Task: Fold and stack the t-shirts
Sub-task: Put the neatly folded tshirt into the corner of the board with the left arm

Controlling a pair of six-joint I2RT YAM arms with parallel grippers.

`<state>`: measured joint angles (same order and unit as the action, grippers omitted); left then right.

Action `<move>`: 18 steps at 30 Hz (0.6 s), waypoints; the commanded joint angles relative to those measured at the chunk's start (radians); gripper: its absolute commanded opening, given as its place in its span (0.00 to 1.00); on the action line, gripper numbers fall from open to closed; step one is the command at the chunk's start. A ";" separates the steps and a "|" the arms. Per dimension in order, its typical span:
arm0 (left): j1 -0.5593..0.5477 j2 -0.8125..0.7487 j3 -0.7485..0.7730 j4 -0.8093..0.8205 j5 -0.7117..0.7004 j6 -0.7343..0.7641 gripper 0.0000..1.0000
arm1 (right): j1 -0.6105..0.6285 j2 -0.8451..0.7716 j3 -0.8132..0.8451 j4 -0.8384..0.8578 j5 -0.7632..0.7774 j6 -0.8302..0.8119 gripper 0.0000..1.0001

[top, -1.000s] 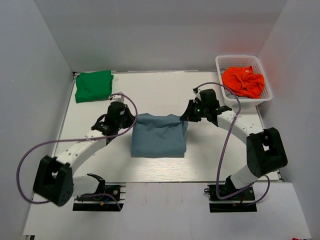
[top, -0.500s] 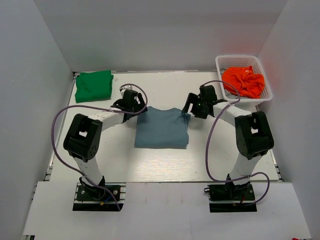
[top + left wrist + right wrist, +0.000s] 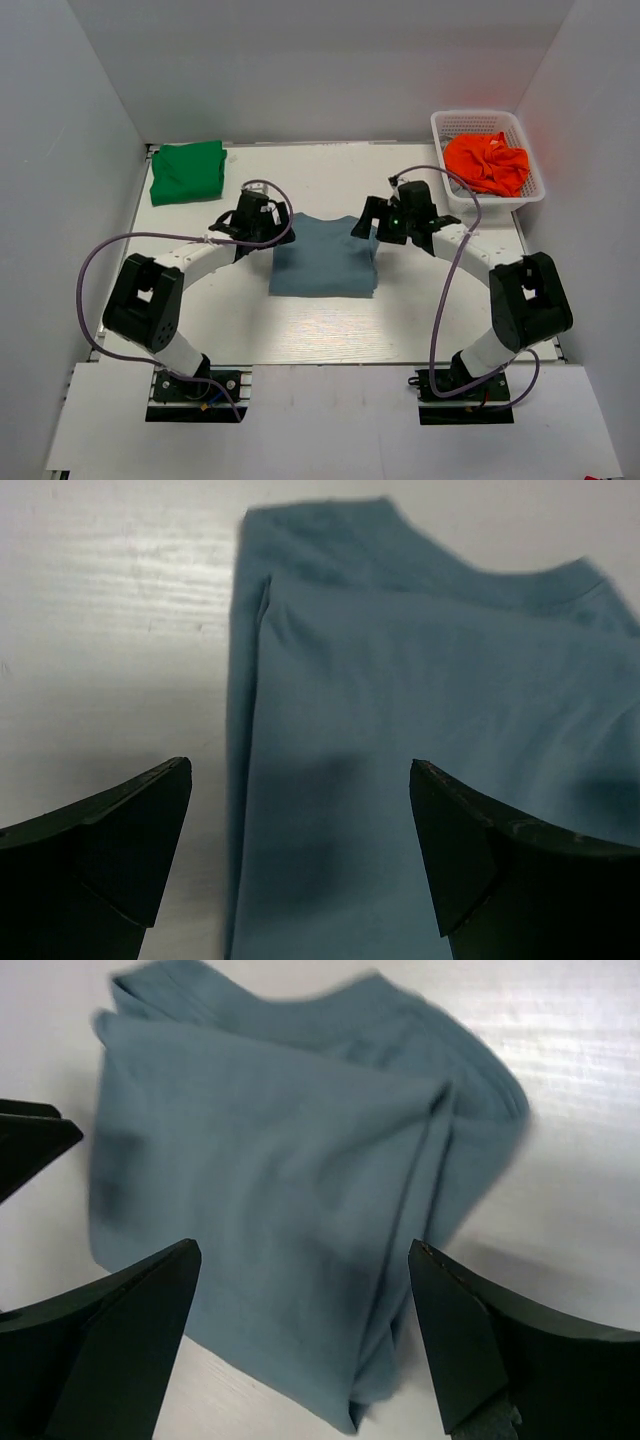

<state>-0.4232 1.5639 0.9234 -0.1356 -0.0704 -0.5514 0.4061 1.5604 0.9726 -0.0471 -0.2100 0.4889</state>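
while the grey-blue t-shirt (image 3: 323,262) lies folded, left pincer (image 3: 300,768) and right pincer (image 3: 303,1248) reach inward over its sides, both spread.

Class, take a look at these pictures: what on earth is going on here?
Two robot arms are working on a grey-blue t-shirt, which lies folded in the middle of the table. The left gripper and right gripper are both open over its far corners, gripping nothing. A green t-shirt lies folded at the far left corner, not yet stacked. A white basket at the far right holds orange cloth.
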 commanded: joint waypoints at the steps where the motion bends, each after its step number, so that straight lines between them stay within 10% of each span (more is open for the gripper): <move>1: -0.012 -0.002 -0.023 -0.091 0.049 0.028 1.00 | -0.004 -0.052 -0.046 -0.013 -0.005 -0.019 0.90; 14: -0.115 0.171 -0.069 -0.186 -0.056 0.021 0.82 | -0.013 -0.246 -0.083 -0.119 0.095 -0.093 0.90; 18: -0.124 0.248 -0.037 -0.229 -0.121 -0.005 0.56 | -0.016 -0.295 -0.118 -0.122 0.098 -0.098 0.90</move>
<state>-0.5434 1.6981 0.9173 -0.2295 -0.1425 -0.5285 0.3981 1.3041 0.8753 -0.1524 -0.1371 0.4240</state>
